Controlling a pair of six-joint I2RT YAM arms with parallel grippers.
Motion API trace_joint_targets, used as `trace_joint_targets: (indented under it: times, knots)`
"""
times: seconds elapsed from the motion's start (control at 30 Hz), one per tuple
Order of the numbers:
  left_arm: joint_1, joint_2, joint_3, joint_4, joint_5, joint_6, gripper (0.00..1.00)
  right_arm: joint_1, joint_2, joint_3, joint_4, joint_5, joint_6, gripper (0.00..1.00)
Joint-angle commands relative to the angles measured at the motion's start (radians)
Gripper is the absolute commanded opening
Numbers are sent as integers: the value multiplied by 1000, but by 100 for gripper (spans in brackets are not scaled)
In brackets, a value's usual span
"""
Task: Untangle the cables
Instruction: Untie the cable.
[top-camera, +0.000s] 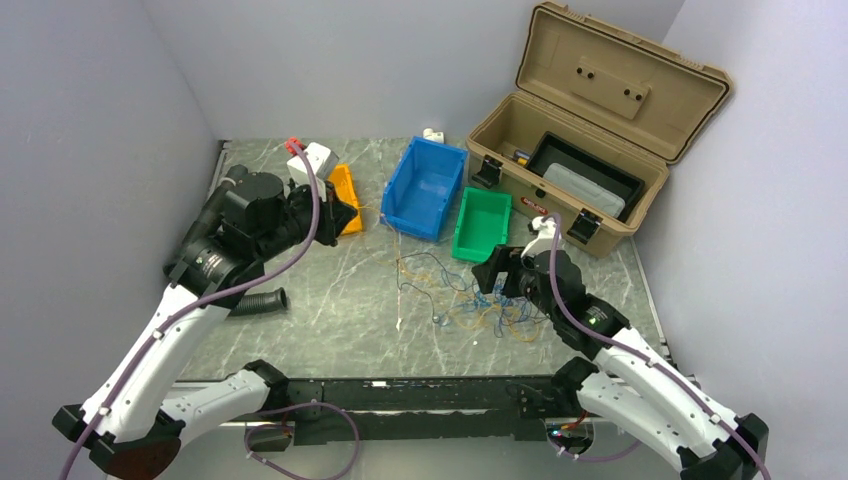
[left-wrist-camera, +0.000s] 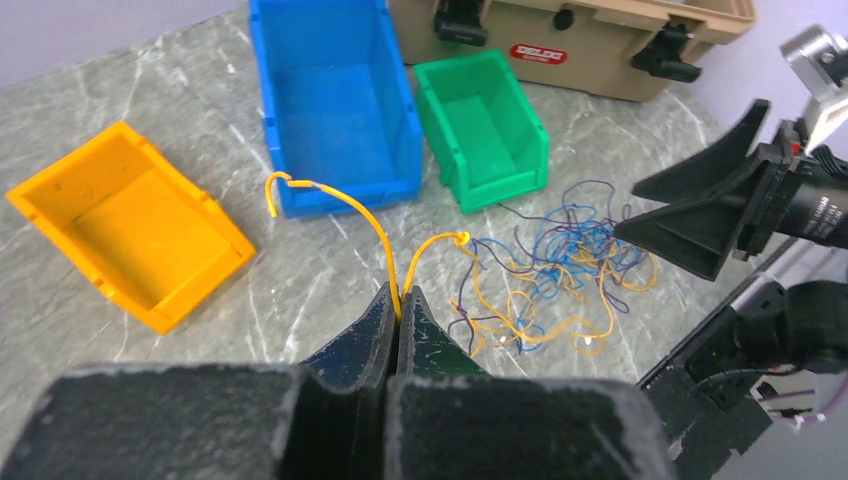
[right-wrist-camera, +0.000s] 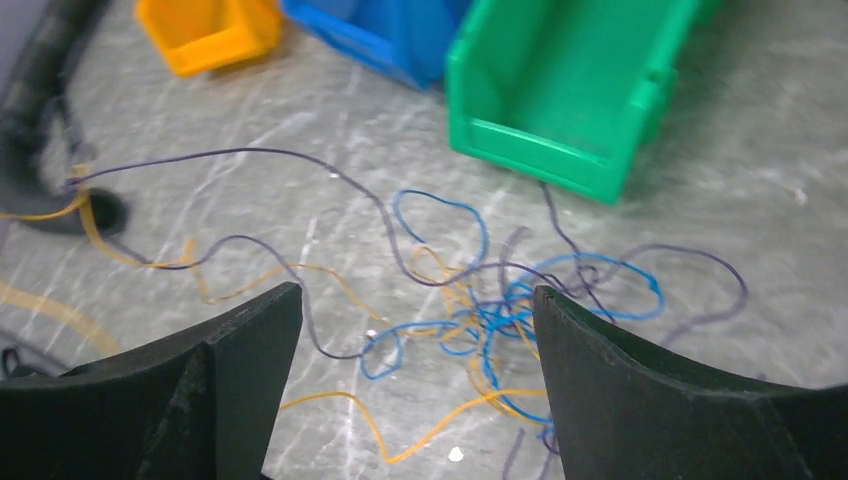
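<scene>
1. The cables (top-camera: 480, 300), thin blue, yellow-orange and dark wires, lie in a loose tangle on the table (top-camera: 330, 320), just in front of the green bin (top-camera: 482, 222).
2. One yellow-orange strand (left-wrist-camera: 375, 225) is pinched between the closed fingers of the left gripper (left-wrist-camera: 400, 305), left of the tangle.
3. The right gripper (right-wrist-camera: 415, 293) hovers over the tangle, jaws wide apart, holding nothing.
4. The blue bin (top-camera: 425, 185) and orange bin (top-camera: 347, 187) sit left of the green one.
</scene>
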Motion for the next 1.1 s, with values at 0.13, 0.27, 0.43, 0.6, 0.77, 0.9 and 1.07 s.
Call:
trace_joint_targets:
  times: [0.13, 0.27, 0.43, 0.6, 0.77, 0.9, 1.07]
  knots:
    - [2, -3, -9, 93, 220, 48, 0, 3, 67, 20, 318, -385, -166, 85]
    - [1, -28, -23, 113, 318, 76, 0, 3, 148, 47, 402, -368, -206, 85]
    - [1, -56, -17, 94, 364, 115, 0, 1, 265, 131, 485, -464, -256, 86]
    - [-2, -57, -24, 93, 416, 126, 0, 4, 362, 177, 599, -627, -298, 87]
    - [-3, -63, -32, 116, 423, 123, 0, 66, 457, 244, 616, -819, -369, 85]
    - [-5, -49, -13, 107, 415, 130, 0, 155, 484, 269, 593, -836, -447, 84]
    - [-5, -40, -9, 130, 428, 113, 0, 203, 536, 296, 606, -866, -458, 83]
